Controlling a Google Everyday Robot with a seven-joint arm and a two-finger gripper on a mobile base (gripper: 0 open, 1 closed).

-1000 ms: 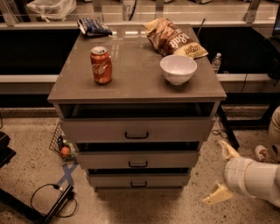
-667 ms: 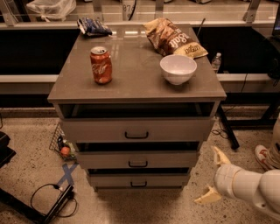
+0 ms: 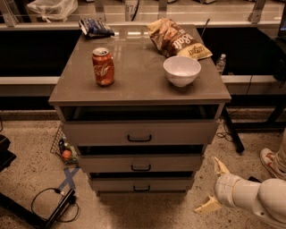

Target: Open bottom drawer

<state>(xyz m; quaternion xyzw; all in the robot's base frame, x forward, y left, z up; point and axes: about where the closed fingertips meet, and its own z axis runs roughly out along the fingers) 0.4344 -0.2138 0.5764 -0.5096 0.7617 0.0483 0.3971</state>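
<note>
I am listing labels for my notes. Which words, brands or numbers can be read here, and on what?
"87", it seems, partly cut off: on the white sign behind the cabinet.
Too blurred to read: white script on the red can.
Not legible: pale letters on the brown snack bag.
Nothing readable: blue packet.
No marking: bottom drawer, or the open pincer low to its right.

Grey-beige bottom drawer (image 3: 141, 182), lowest of 3 w/ small black handle; end effector (image 3: 213, 185) apart to its right, fingers spread.
</note>
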